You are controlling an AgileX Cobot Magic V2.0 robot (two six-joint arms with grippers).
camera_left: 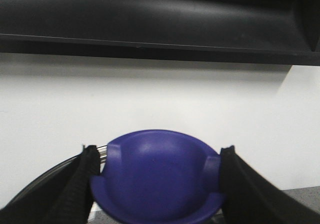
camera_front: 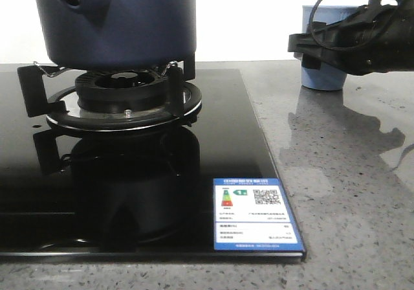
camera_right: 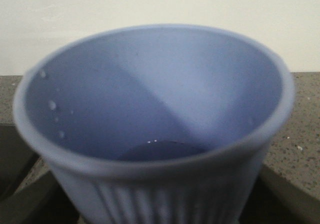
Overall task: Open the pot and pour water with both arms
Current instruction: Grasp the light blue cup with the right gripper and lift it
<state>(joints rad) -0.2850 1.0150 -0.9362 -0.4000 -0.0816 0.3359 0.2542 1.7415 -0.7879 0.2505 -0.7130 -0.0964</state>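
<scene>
The dark navy pot [camera_front: 116, 24] stands on the gas burner [camera_front: 123, 99]; its top is cut off in the front view. In the left wrist view, my left gripper [camera_left: 158, 154] is shut on the blue lid knob [camera_left: 157, 176], one black finger on each flat side. A strip of the lid's metal rim [camera_left: 101, 153] shows beside the knob. My right gripper [camera_front: 310, 47] reaches the light blue ribbed cup [camera_front: 323, 76], which stands on the counter. In the right wrist view, the cup [camera_right: 155, 109] fills the gripper [camera_right: 157, 196], dark fingers against both walls. A little water lies at its bottom.
The black glass hob [camera_front: 213, 141] carries a blue label [camera_front: 255, 215] at its front right corner. Grey speckled counter [camera_front: 349, 186] lies to the right. A white wall is behind, and a black hood [camera_left: 160, 24] hangs above.
</scene>
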